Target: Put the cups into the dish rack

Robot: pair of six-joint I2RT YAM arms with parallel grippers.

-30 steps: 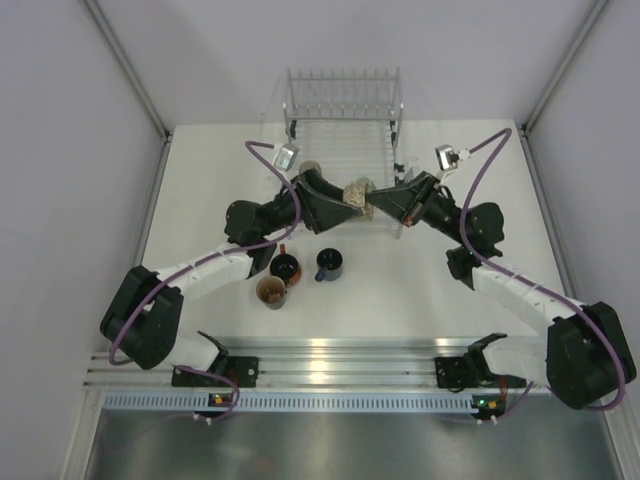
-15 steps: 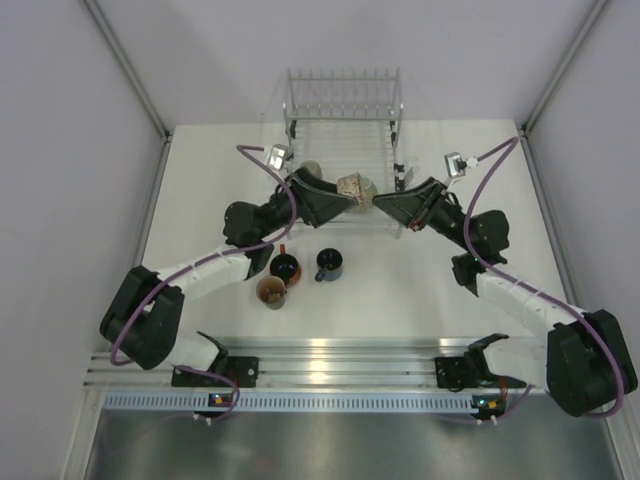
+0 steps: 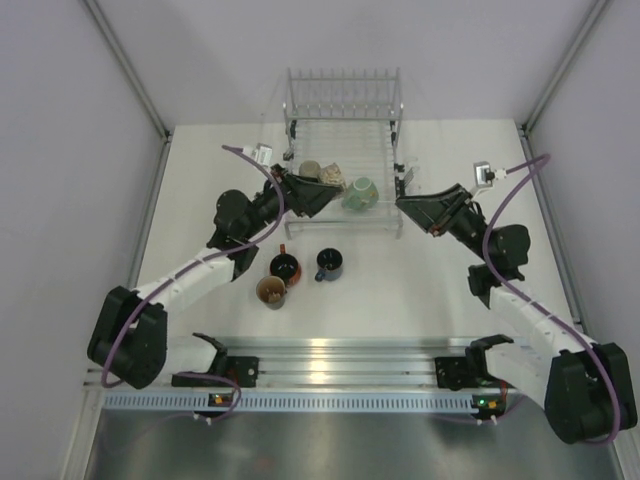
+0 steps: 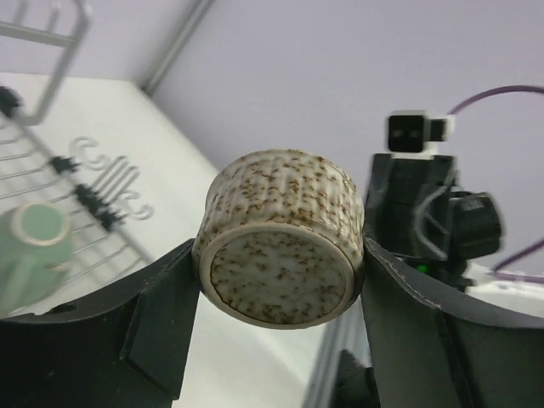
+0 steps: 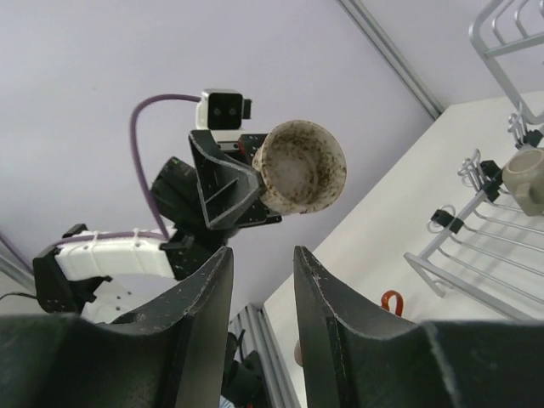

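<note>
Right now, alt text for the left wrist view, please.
The left gripper clamps a speckled beige mug by its sides, with the mug's base toward the camera. Behind it on the right is the right arm. At the left edge, a mint-green mug sits in the dish rack.

- Silver wire dish rack (image 3: 343,128): rectangular tray at the table's far middle, with upright tines along its far end.
- Speckled beige ceramic mug (image 4: 280,246): turned on its side, mouth facing right, clamped in the left gripper (image 4: 280,272) above the rack's near left part.
- Mint-green ceramic mug (image 3: 360,193): in the rack, near right.
- Plain beige mug (image 3: 310,171): in the rack, left.
- Black mug (image 3: 285,267), dark blue mug (image 3: 330,264) and orange-brown mug (image 3: 271,291): upright on the table, clustered near of the rack; the orange-brown one is nearest.
</note>
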